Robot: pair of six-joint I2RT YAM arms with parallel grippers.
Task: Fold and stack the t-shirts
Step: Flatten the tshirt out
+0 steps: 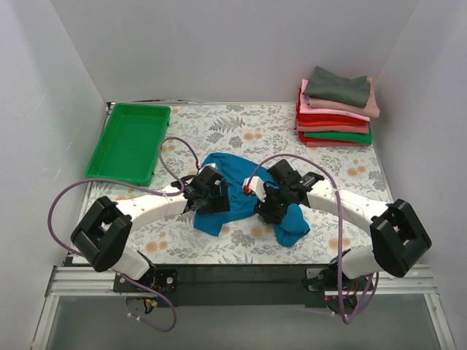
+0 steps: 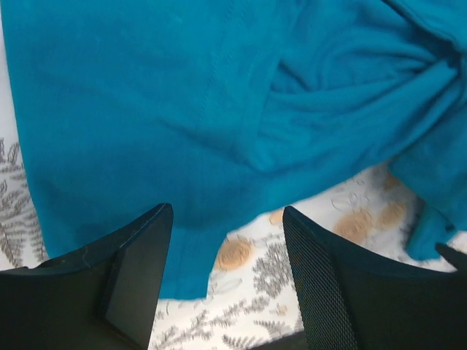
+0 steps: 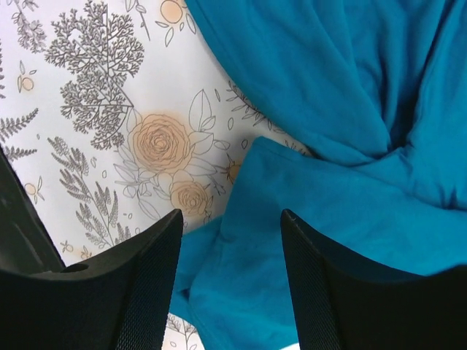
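Note:
A teal-blue t-shirt lies crumpled on the flower-patterned table, spread between both arms. My left gripper hovers over the shirt's left edge. In the left wrist view its jaws stand open over the hem of the shirt and the bare tabletop, holding nothing. My right gripper is over the shirt's right part. In the right wrist view it is open above a fold of the teal cloth, which lies loose below the fingers. A stack of folded t-shirts, grey, pink, red and green, sits at the back right.
A green plastic tray lies at the back left. White walls close in the table on three sides. Purple cables loop from both arms above the cloth.

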